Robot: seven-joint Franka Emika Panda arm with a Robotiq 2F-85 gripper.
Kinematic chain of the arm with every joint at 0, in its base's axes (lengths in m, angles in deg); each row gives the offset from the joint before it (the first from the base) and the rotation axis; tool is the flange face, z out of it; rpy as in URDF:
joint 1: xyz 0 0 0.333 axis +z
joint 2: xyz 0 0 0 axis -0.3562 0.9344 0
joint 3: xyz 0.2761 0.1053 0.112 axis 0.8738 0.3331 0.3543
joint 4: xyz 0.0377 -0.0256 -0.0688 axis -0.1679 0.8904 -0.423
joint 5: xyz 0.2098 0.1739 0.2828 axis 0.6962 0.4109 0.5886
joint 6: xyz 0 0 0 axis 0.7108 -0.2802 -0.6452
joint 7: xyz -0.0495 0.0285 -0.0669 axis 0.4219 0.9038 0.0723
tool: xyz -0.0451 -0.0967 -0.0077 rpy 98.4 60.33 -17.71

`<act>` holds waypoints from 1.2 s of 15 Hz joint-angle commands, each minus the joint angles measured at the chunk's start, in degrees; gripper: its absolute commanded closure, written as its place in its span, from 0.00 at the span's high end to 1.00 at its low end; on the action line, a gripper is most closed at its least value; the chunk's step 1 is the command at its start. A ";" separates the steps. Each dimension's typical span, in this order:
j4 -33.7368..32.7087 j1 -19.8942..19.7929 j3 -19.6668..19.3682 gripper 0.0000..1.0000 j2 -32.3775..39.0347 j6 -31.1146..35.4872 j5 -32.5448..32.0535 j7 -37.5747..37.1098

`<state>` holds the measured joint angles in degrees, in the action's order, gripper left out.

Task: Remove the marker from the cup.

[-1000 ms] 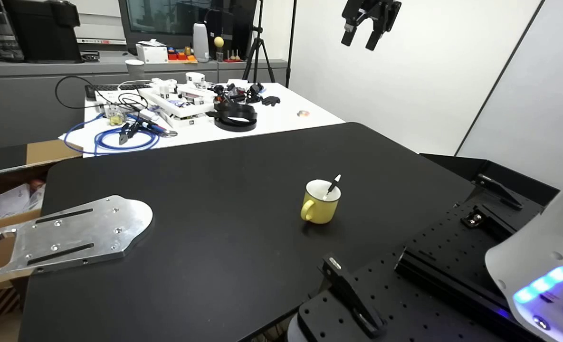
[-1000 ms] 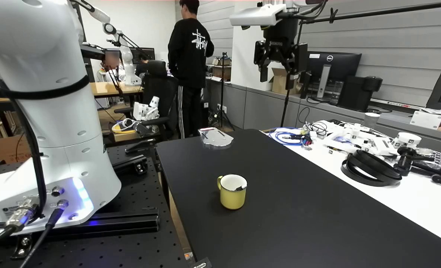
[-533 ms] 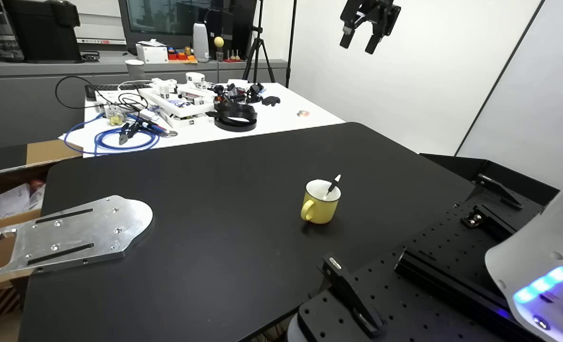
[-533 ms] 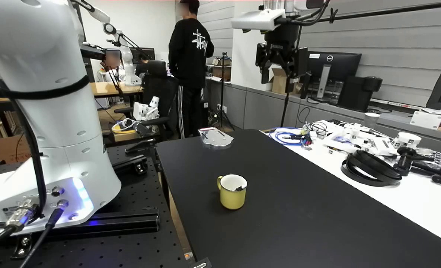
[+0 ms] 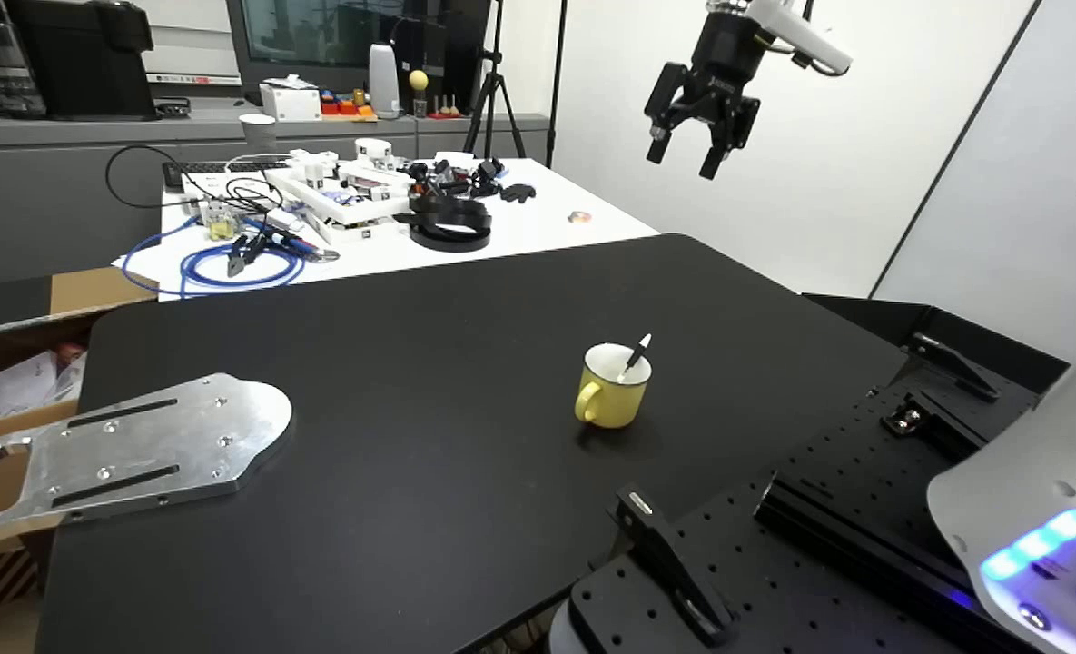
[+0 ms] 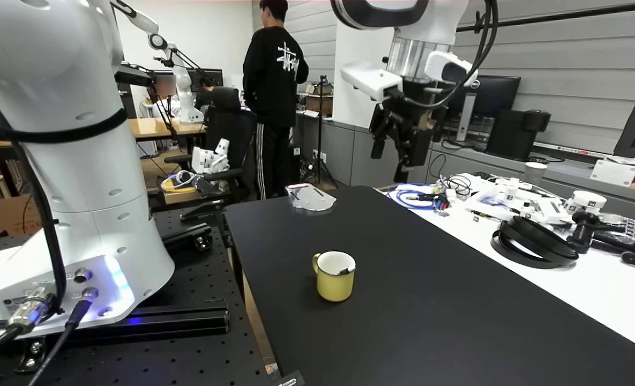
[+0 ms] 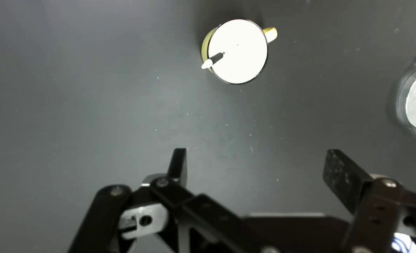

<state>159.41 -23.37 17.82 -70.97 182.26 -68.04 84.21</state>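
Observation:
The yellow cup point(image 5: 606, 404) stands upright on the black table, with its white inside facing up. It also shows in an exterior view point(image 6: 334, 287) and at the top of the wrist view point(image 7: 243, 49). The marker point(image 5: 637, 352) leans in the cup, its white tip and dark part sticking out above the rim. It also shows in an exterior view point(image 6: 345, 271) and in the wrist view point(image 7: 213, 60). My gripper point(image 5: 683, 163) is open and empty, high above the table and well apart from the cup. It also shows in an exterior view point(image 6: 389, 164) and the wrist view point(image 7: 257, 154).
A metal plate point(image 5: 156, 436) lies at a table edge. A white table point(image 5: 547, 222) beyond holds cables, white parts and black rings point(image 6: 534, 244). The robot's base point(image 5: 1028, 518) and black clamps point(image 5: 674, 572) stand along another edge. A cardboard box point(image 5: 93, 291) is beside the table.
My gripper has come down in both exterior views, mostly in the last half second, and the wrist has turned and tilted. The cup and marker have not moved. The fingers stay open.

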 commanded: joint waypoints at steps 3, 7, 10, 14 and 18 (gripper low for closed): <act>-6.37 -4.07 0.66 1.00 12.61 -5.81 6.82 -3.01; -8.37 -6.55 1.63 1.00 19.66 -4.54 10.03 -8.11; -10.11 -8.46 3.03 1.00 23.71 -4.33 14.11 -9.51; -10.81 -9.66 4.79 1.00 27.17 -1.34 17.36 -11.40; -11.36 -10.11 5.72 1.00 30.32 1.92 19.30 -13.70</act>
<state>149.87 -32.17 22.29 -43.48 182.64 -51.87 72.96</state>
